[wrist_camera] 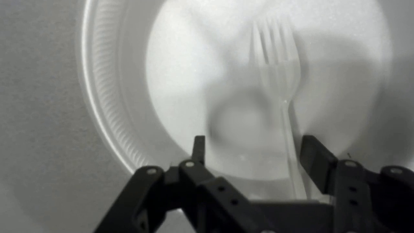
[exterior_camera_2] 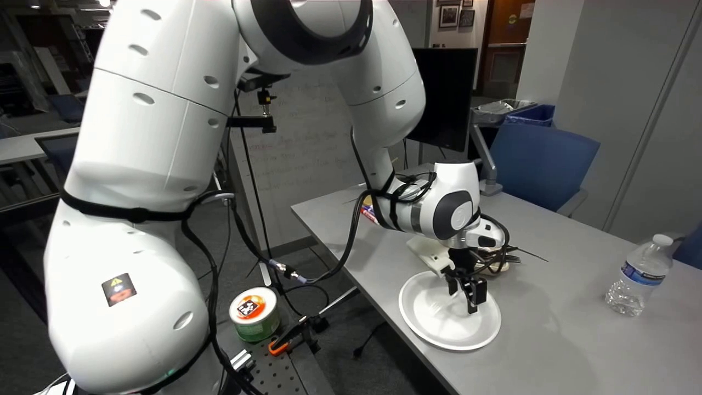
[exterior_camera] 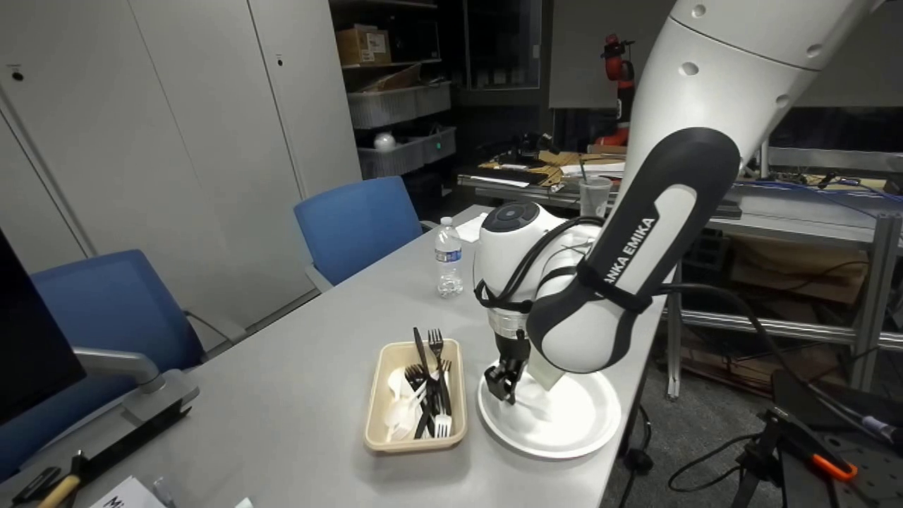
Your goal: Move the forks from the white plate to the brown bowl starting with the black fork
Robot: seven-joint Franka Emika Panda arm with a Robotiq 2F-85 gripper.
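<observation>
Wrist view shows the gripper spread astride white fork

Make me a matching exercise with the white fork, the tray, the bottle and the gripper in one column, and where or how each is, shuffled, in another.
Things
1. White fork
2. Tan tray
3. Water bottle
4. Gripper

Places and states
A. Holds black and white utensils
B. Open, above the white plate
C. Lies on the plate
D. Stands upright on the table

Right pairs: 1-C, 2-A, 3-D, 4-B
</observation>
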